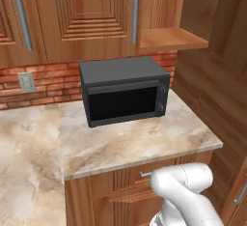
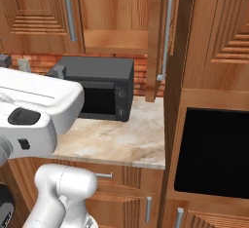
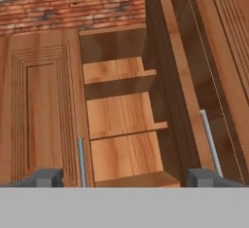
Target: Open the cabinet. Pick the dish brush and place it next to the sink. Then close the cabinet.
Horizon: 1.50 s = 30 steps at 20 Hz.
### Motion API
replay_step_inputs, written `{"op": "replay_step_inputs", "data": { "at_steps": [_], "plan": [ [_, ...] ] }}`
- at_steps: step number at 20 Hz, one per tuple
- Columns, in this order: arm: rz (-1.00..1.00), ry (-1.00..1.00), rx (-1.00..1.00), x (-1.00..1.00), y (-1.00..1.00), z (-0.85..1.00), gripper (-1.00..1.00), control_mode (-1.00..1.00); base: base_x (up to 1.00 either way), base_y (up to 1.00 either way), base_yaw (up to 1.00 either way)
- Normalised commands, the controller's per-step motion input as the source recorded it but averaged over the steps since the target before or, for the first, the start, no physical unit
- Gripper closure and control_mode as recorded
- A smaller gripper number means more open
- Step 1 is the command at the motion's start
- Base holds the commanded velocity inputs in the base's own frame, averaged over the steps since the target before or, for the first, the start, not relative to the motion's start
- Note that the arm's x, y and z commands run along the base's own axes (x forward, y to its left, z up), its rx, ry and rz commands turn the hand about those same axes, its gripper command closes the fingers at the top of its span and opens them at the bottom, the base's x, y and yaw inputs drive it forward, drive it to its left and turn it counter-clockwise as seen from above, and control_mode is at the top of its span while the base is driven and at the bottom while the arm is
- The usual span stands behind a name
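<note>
End effector (image 3: 125, 178) wide before open cabinet (image 3: 121, 115)

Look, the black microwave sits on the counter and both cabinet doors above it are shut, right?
Not quite. The black microwave does sit on the counter, but only the cabinet's left door is shut. The right door is swung open, edge-on in the right base view, and the hand view looks straight in at the bare shelves.

No readable text, seemingly
</note>
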Motion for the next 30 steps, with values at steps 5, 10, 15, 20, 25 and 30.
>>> {"op": "replay_step_inputs", "data": {
  "at_steps": [5,10,15,20,25,30],
  "plan": [
    [-0.08,0.0,-0.01,0.41,-0.27,-0.14,-1.0,-1.0,0.0,0.0,0.0],
    [-0.17,0.0,0.0,0.41,-0.03,-0.21,-1.0,-1.0,0.0,0.0,0.0],
    [-0.24,-0.02,0.0,0.34,0.0,-0.17,-1.0,-1.0,0.0,0.0,0.0],
    [-0.22,-0.07,0.0,0.03,-0.02,0.0,-1.0,-1.0,0.0,0.0,0.0],
    [-0.1,-0.01,0.0,0.0,-0.13,-0.01,-1.0,-1.0,0.0,0.0,0.0],
    [-0.04,0.0,0.0,0.05,-0.16,-0.16,-1.0,-1.0,0.0,0.0,0.0]
  ]
}}
